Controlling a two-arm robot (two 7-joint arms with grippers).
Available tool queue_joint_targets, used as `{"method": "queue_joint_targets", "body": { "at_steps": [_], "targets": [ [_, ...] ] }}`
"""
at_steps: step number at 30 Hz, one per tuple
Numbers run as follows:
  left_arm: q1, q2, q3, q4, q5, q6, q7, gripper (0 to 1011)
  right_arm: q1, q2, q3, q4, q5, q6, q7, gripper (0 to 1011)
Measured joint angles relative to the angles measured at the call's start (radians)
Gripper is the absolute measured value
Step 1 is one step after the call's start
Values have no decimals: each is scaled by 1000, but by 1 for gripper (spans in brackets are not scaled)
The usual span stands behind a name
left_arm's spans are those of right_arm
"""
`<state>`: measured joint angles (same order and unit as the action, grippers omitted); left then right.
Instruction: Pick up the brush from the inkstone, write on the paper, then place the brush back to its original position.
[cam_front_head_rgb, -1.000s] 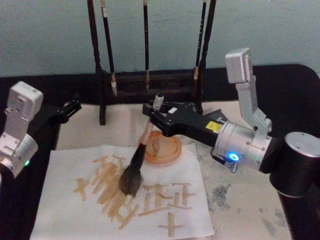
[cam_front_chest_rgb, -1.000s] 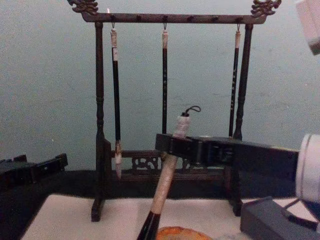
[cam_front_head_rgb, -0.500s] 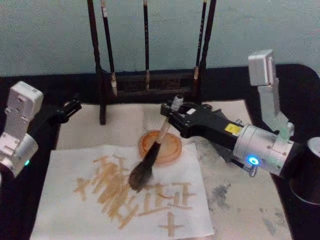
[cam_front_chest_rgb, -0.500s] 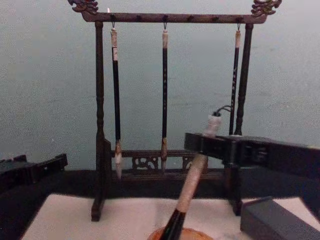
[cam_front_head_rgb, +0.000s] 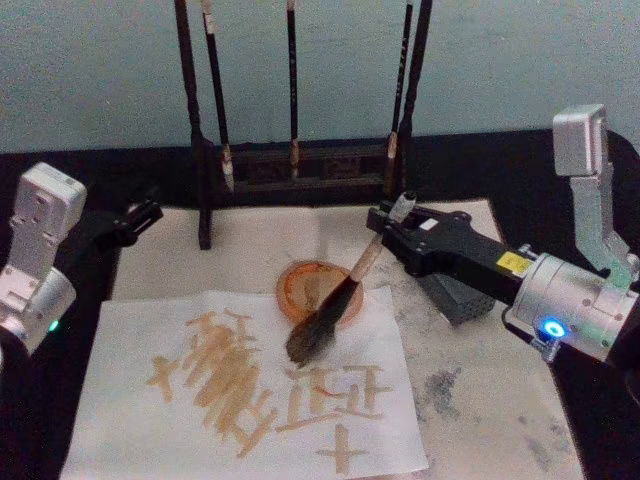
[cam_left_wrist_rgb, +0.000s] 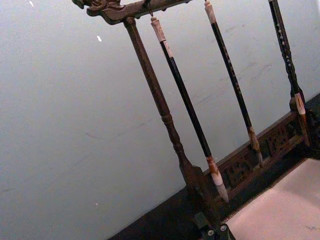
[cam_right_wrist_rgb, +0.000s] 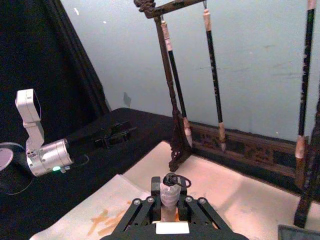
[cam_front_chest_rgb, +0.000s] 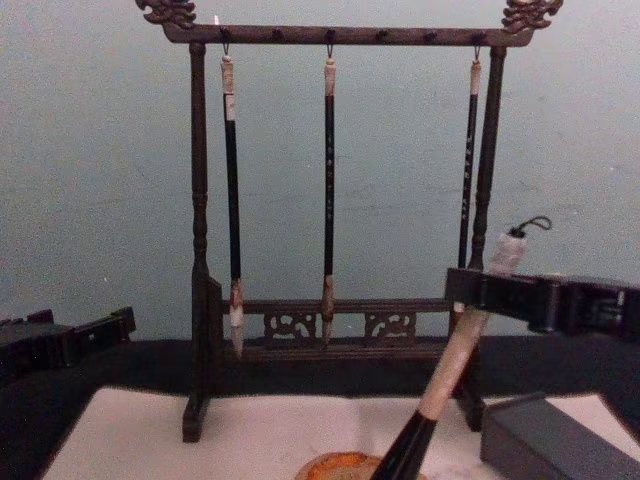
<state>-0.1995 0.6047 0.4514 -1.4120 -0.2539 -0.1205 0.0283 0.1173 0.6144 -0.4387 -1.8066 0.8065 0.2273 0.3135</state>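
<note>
My right gripper (cam_front_head_rgb: 392, 226) is shut on the upper handle of the brush (cam_front_head_rgb: 360, 272), which slants down to the left. Its bushy dark bristles (cam_front_head_rgb: 310, 340) hang over the near rim of the orange dish (cam_front_head_rgb: 300, 285) and the top edge of the paper (cam_front_head_rgb: 130, 420). I cannot tell whether they touch. The white paper carries several tan strokes. The dark grey inkstone (cam_front_head_rgb: 455, 297) lies under the right gripper's body. In the chest view the brush (cam_front_chest_rgb: 455, 365) leans from the right gripper (cam_front_chest_rgb: 487, 288). The wrist view shows the right gripper (cam_right_wrist_rgb: 170, 204) clasping the handle top. My left gripper (cam_front_head_rgb: 145, 213) is parked at the left, open.
A dark wooden brush rack (cam_front_head_rgb: 300, 165) with three thin hanging brushes (cam_front_chest_rgb: 328, 180) stands at the back of the cream mat (cam_front_head_rgb: 480, 420). The mat has grey smudges at the right. The left gripper (cam_front_chest_rgb: 95, 332) rests low beside the rack.
The right arm has pulled back to the right with the brush. The bristles moved from the middle of the written strokes up and right to the dish's near edge. The left arm stayed still.
</note>
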Motion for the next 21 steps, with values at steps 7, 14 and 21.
{"method": "queue_joint_targets", "body": {
  "at_steps": [7,14,21],
  "targets": [
    [0,0,0,0,0,0,0,1002,-20,14,21,-28,16,-11,3,179],
    [0,0,0,0,0,0,0,1002,-5,5,6,-39,27,-14,26,179],
    [0,0,0,0,0,0,0,1002,40,-24,-41,-38,26,-12,50,178]
  ]
}}
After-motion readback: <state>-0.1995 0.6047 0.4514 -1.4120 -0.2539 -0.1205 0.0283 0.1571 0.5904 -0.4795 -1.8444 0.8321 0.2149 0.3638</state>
